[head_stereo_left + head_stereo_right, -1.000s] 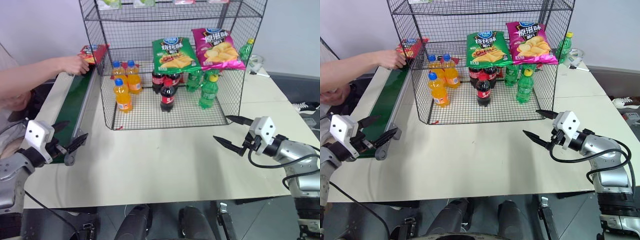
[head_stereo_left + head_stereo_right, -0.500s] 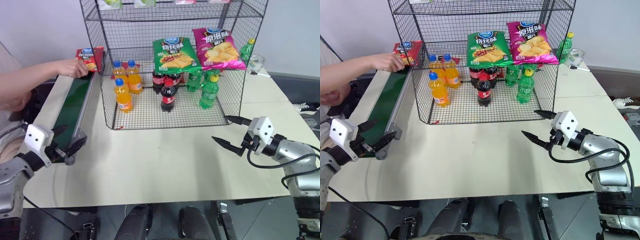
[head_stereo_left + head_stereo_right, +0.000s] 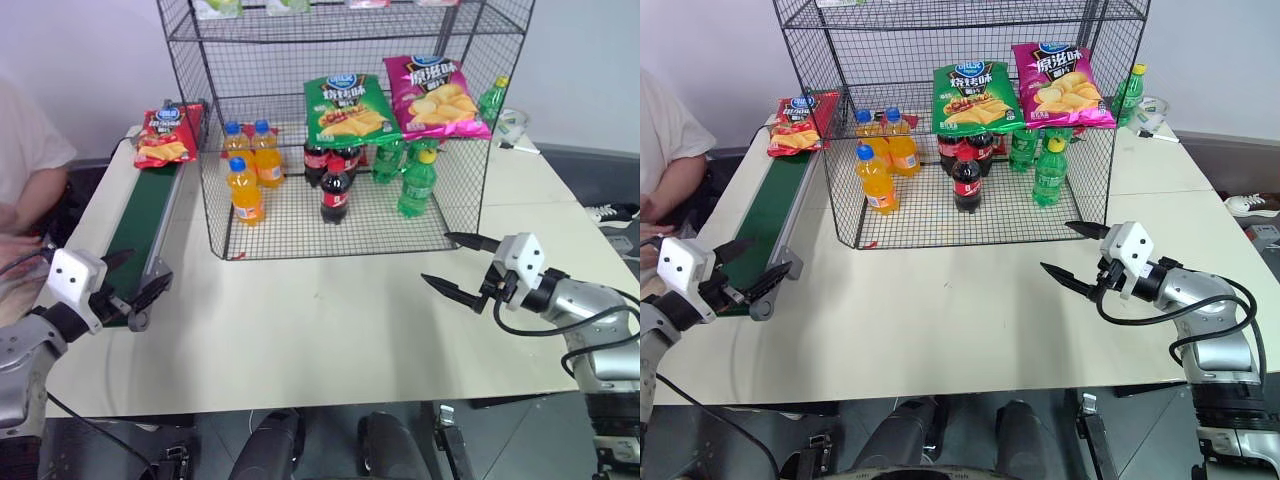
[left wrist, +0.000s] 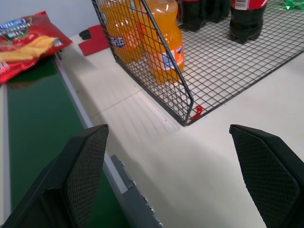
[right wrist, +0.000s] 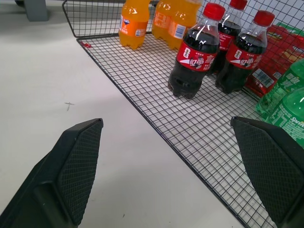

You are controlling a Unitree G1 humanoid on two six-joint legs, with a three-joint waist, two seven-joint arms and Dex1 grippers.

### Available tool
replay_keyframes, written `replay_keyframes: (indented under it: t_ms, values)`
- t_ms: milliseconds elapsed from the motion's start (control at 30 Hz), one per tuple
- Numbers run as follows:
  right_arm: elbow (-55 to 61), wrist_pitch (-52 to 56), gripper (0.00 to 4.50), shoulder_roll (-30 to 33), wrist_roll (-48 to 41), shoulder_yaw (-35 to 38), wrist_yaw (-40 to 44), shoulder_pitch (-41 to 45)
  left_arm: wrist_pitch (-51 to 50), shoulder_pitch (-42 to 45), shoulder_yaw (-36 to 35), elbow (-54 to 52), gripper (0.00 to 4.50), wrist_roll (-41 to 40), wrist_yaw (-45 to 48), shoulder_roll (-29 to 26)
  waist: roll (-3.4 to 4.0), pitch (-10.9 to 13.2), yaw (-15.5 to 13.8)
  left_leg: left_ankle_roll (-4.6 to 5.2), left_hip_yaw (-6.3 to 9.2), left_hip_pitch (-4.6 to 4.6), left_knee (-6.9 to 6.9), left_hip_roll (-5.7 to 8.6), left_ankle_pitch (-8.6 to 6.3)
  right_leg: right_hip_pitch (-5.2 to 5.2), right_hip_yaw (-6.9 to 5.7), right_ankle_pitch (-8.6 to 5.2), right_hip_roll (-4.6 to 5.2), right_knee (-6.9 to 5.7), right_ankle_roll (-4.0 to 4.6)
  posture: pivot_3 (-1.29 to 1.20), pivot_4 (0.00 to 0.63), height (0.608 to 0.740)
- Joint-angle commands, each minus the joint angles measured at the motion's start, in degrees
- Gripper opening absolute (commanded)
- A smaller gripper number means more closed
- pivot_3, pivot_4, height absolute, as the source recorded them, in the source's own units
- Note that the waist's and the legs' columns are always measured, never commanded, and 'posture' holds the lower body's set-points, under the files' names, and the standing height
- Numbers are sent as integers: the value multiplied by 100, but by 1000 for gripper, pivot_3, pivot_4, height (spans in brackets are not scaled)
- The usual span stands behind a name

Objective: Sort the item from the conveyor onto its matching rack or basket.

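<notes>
- Far left: a person's sleeve [image 3: 665, 135] at the frame edge.
- Your left gripper [image 3: 128, 275], spread wide and empty, hangs over the conveyor [image 3: 140, 215].
- Upper left: red crisp bag [image 3: 163, 135] lies on the belt's far end, beside the rack [image 3: 345, 120].
- Cream table [image 3: 320, 320] runs across the centre.
- Right: your right gripper [image 3: 458, 264] is spread wide, empty.

Each silver arm [image 3: 585, 303] ends in a white box [image 3: 524, 254] and two black pointy fingers [image 3: 447, 289], with black cables [image 3: 545, 329].
</notes>
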State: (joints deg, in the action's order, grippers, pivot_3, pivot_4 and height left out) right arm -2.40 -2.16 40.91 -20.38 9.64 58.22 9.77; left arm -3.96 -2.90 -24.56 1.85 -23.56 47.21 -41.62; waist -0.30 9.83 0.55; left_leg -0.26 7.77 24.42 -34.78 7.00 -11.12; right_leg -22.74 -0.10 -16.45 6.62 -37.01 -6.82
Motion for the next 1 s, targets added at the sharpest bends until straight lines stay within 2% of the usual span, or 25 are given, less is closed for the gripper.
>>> replay_keyframes:
  t_ms: [33,267,467,533,600,700,767,867,1000]
  values:
    - [224,-15,4500,-8,-79,75,-35,29,142,-32,-194,-149,4260,30,-52,-60,0,0,1,0,0,0,0,0,0,0,0,0,0,0,0,0,150,740]
    - [216,-5,4500,-25,-90,45,-22,77,266,-42,-245,-140,4260,79,-199,-43,0,0,0,0,0,0,0,0,0,0,0,0,0,0,0,0,150,740]
    - [214,12,4500,-43,-139,19,16,125,851,-196,-440,-136,4260,268,-202,-83,0,0,0,0,0,0,1,0,0,-1,0,0,0,1,0,0,150,740]
    - [370,143,4500,-77,-324,10,91,103,1823,-421,-610,-6,4260,916,-425,-179,-1,1,9,0,0,1,1,0,0,-1,0,0,0,1,0,0,150,740]
    - [544,308,4500,-104,-555,16,202,60,2805,-637,-718,193,4260,1904,-944,-344,-2,2,13,0,-8,2,8,-1,0,0,8,0,2,4,0,0,150,740]
    - [820,525,4500,-123,-854,21,372,-22,3734,-857,-872,435,4260,2471,-1352,-437,0,2,-9,0,-13,5,18,-1,0,-5,11,-1,6,8,1,0,150,740]
    - [1006,691,4500,-103,-979,-80,531,-84,4445,-1141,-1030,636,4260,3144,-1812,-506,-1,2,-12,1,-13,4,23,-1,0,-8,11,-1,7,16,2,0,150,740]
    - [1206,721,4500,-114,-915,-337,735,-155,5136,-1504,-1278,766,4260,4076,-2547,-514,-4,1,-11,1,-14,2,49,-1,0,-6,10,-1,7,50,1,0,150,740]
    - [1302,868,4500,-225,-886,-610,705,-22,5441,-1882,-1377,884,4260,4758,-3240,-503,-3,1,-14,1,-14,3,60,-1,0,-10,6,0,7,60,-2,0,150,740]
